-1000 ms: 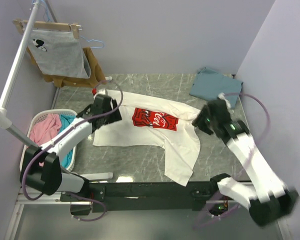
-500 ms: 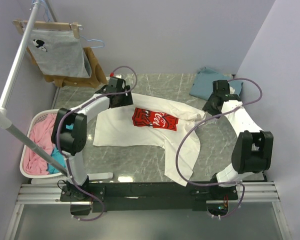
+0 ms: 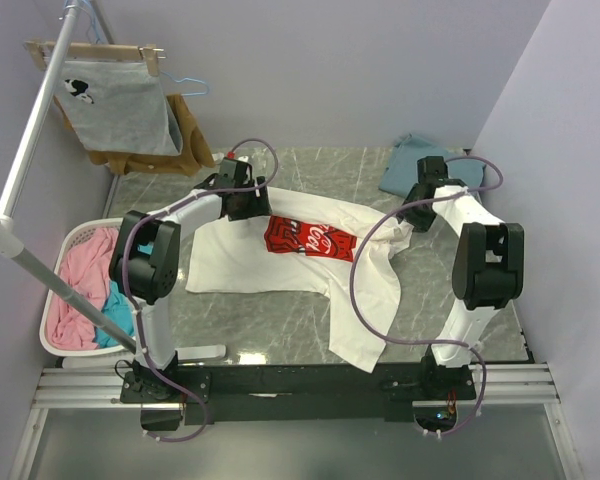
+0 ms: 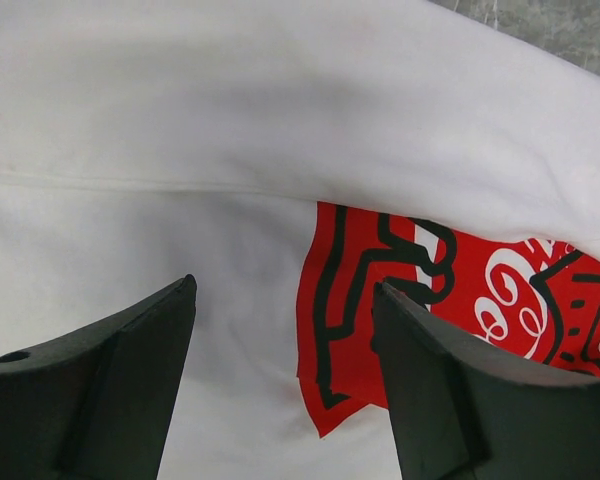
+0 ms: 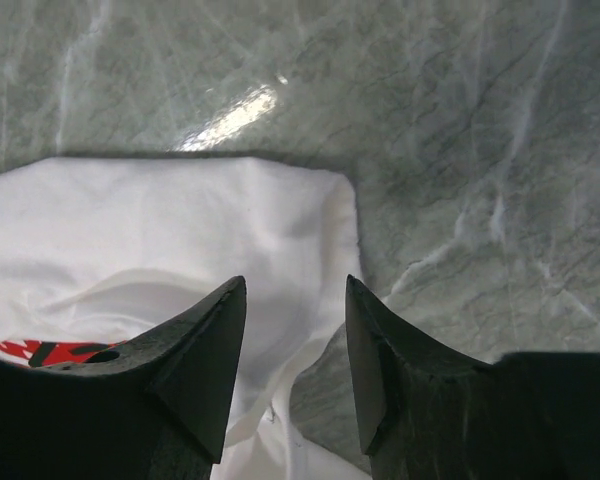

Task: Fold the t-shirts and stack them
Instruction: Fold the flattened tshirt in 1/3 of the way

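Observation:
A white t-shirt (image 3: 280, 262) with a red chest logo (image 3: 308, 238) lies spread across the marble table, one part trailing toward the front edge. A teal-blue t-shirt (image 3: 405, 160) lies crumpled at the back right. My left gripper (image 3: 255, 205) hovers open over the shirt's upper left part, at the logo's left edge, with white cloth (image 4: 230, 150) and the red edge under its jaws. My right gripper (image 3: 417, 215) stands open above the shirt's right sleeve edge (image 5: 320, 240), nothing between its fingers (image 5: 205, 340).
A white basket (image 3: 58, 262) of pink and teal clothes stands at the left edge. A grey shirt (image 3: 115, 105) and a brown garment (image 3: 185, 135) hang from a rail at the back left. Walls close in behind and on the right.
Both arms have swung from nearer the table's front toward the back. The left gripper now sits over the shirt beside the logo, the right one over the right sleeve.

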Controlling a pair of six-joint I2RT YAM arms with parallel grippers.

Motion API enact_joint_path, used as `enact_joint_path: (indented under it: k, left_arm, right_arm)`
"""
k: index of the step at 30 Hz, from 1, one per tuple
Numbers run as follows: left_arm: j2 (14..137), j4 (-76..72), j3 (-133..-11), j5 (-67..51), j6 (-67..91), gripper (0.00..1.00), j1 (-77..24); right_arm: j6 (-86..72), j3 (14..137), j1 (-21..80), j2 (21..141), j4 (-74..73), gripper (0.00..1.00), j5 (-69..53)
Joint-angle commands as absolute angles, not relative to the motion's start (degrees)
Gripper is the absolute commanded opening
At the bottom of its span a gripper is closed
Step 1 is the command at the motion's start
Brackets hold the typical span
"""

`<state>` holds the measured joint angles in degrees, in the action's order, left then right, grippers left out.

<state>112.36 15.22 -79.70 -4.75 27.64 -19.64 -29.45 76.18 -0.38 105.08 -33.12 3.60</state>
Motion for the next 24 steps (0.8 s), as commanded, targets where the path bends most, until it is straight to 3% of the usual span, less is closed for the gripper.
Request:
enact_joint_path:
  k: [1, 8, 11, 15, 24]
  left_arm:
    - [113.2, 13.6, -80.9, -6.3, 26.7, 0.76, -18.9]
    - [114.6, 14.6, -82.1, -6.5, 26.5, 0.76, -18.7]
    - [115.0, 14.9, -82.0, -5.4, 26.3, 0.76, -18.6]
    - [116.3, 15.3, -81.8, -4.2, 26.5, 0.75, -18.4]
    - [116.7, 15.7, -80.7, -1.1, 26.6, 0.75, -17.9]
  right_arm:
    - [-28.9, 77.3, -2.9, 107.5, -32.7, 0.52, 3.5]
    - [-28.6, 82.7, -3.5, 114.9, -33.1, 0.51, 2.0]
    - [-28.2, 84.3, -3.5, 116.9, -32.3, 0.46, 0.2]
    - [-27.9, 87.0, -3.6, 118.6, -30.9, 0.00, -1.0]
    - [-24.7, 115.3, -3.6, 130.3, -37.8, 0.00, -6.1]
